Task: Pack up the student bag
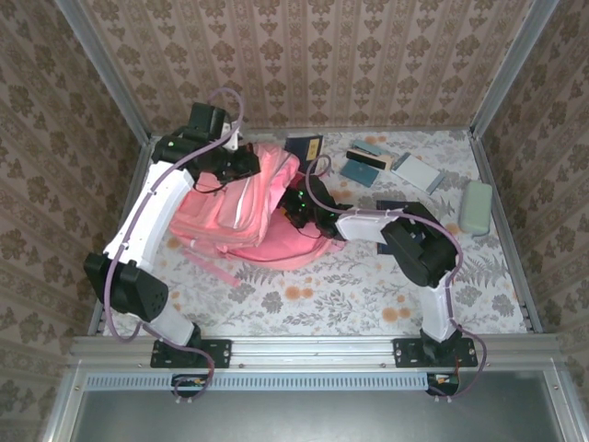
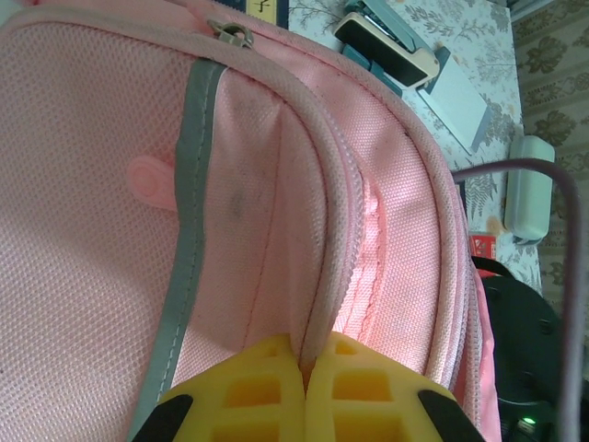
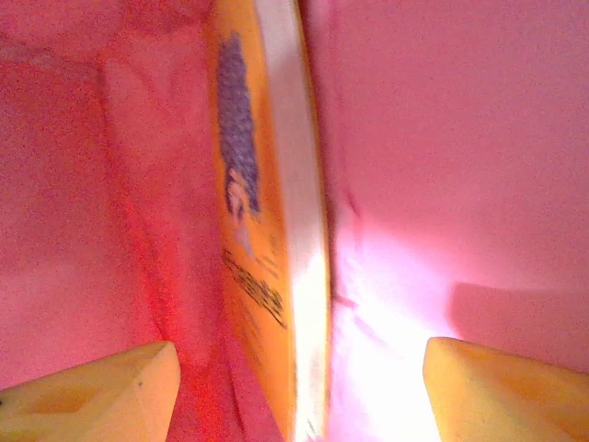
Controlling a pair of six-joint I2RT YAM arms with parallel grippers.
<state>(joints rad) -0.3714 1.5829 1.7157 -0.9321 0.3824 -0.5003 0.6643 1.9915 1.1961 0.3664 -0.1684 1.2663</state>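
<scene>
Subject: the student bag (image 1: 241, 214) lies flat on the counter (image 1: 350, 295), left of centre, with its open mouth turned toward the right arm.

Left hand (image 2: 304, 368): closed, pinching the trimmed lip of the bag's opening at the far end and holding it up.

Right hand (image 3: 302, 354): reached into the mouth, fingers (image 3: 101, 382) standing well apart. An orange book (image 3: 267, 212) stands on edge between them. Neither finger touches it, so far as can be seen, and it sits nearer the left-side finger.

Governing relation: the book's long axis runs straight away from the right hand, in line with its reach. In my judgement, withdrawal should follow that same line, since a sideways drift risks catching the book or the lining.

Remaining stock: a dark book (image 1: 304, 147), teal notebooks (image 1: 373, 166), a white pad (image 1: 416, 172) and a pale case (image 1: 476, 206) lie beyond the bag on the right, nearer the right arm.

Views: the top view gives the bag's lie and the loose items. The right wrist view gives the interior clearance. The left wrist view confirms the pinch on the lip.
</scene>
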